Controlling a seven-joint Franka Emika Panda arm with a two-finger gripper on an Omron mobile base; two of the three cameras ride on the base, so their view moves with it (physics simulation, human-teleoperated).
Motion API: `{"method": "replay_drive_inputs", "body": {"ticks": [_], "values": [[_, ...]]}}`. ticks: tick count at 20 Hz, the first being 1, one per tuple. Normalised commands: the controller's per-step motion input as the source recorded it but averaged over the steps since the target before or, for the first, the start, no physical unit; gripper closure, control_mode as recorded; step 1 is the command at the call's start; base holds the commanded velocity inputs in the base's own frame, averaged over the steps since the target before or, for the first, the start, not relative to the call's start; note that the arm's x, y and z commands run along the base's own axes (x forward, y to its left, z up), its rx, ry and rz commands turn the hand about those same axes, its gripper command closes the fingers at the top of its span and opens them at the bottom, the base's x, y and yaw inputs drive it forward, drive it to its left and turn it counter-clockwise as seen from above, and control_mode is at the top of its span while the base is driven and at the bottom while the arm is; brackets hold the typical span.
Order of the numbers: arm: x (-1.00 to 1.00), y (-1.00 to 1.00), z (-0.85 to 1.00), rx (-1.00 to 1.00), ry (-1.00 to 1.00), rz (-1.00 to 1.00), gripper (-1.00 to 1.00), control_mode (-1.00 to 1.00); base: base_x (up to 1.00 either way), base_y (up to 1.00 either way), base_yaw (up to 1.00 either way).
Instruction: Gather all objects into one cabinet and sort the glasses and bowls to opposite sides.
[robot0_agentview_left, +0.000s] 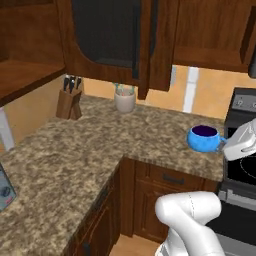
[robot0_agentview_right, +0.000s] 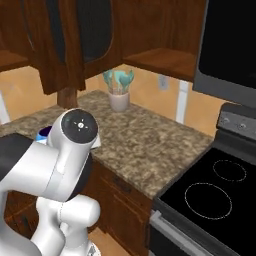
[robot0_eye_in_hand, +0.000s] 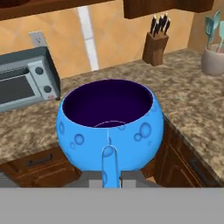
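A round bright blue cup with a dark inside is held up in the air in front of the counter. My gripper reaches in from the right and is shut on its handle. In the hand view the blue cup is close up, and its handle runs down between the fingertips of my gripper. In the right base view a sliver of the cup peeks out behind my arm. The dark wooden cabinet door hangs open above the counter.
A knife block and a beige utensil crock stand at the back of the granite counter. A grey toaster oven sits further along. The black stove lies to the right, under a microwave.
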Motion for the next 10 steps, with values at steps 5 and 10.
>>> {"method": "replay_drive_inputs", "body": {"ticks": [5,10], "values": [[0.0,0.0,0.0,0.0,0.0,0.0,1.0,1.0,-0.22,-0.04,0.71],[0.0,0.0,0.0,0.0,0.0,0.0,1.0,1.0,-0.03,0.08,0.67]]}}
